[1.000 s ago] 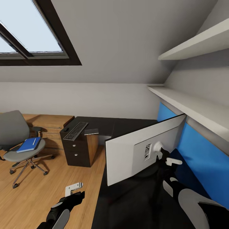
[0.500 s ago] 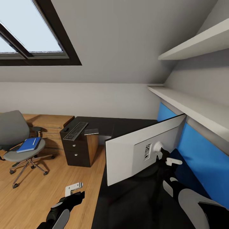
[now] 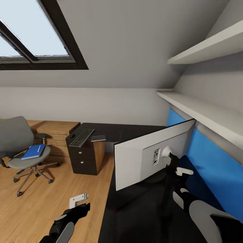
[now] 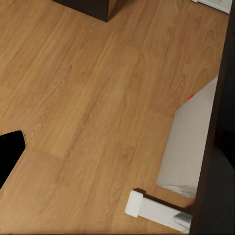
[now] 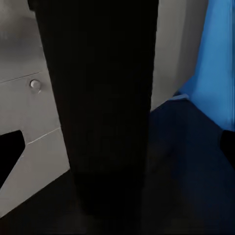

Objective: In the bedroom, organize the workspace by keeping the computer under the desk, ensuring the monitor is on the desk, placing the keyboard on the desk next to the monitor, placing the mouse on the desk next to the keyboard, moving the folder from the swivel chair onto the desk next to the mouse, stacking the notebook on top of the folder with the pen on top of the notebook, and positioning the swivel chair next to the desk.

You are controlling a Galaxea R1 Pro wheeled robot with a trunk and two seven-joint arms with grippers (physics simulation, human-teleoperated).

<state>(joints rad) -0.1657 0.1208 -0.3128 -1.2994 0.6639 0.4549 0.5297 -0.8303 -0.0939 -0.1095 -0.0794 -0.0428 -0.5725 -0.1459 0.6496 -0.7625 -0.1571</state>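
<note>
Wide flat white-backed monitor (image 3: pixel 148 153) stands on the dark table (image 3: pixel 135 216), just in front of the blue wall panel (image 3: pixel 209 162), back face toward the robot, screen facing away. Its long axis is horizontal but skewed to the table edge, far end near the panel, near end swung out toward the room. Judgement: rigid, top-heavy, fairly weighty, screen side fragile. Best held by the black stand post (image 5: pixel 98 98) or the mount hub at the back, not the thin panel edge.

Right gripper (image 3: pixel 173 167) sits at that post behind the monitor; jaws are spread wide on either side of it, with gaps between them and the post. Left gripper (image 3: pixel 78 199) hangs over the wood floor (image 4: pixel 88 98), jaws spread, holding nothing.
</note>
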